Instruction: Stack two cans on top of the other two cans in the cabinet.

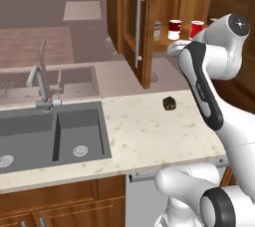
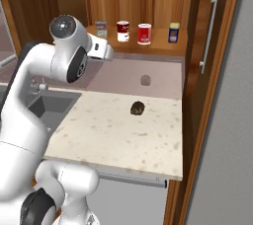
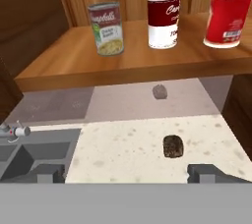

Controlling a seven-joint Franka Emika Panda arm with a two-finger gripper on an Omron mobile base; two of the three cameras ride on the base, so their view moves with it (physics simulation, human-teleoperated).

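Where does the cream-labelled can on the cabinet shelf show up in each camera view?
Left base view: the cream-labelled can stands at the shelf's left end, just right of the open door.
Right base view: the can is leftmost of four in the row, above the arm's white shoulder.
Hand view: the can is upper left, leftmost on the shelf.
Shared landmark: the small dark lump on the counter below.
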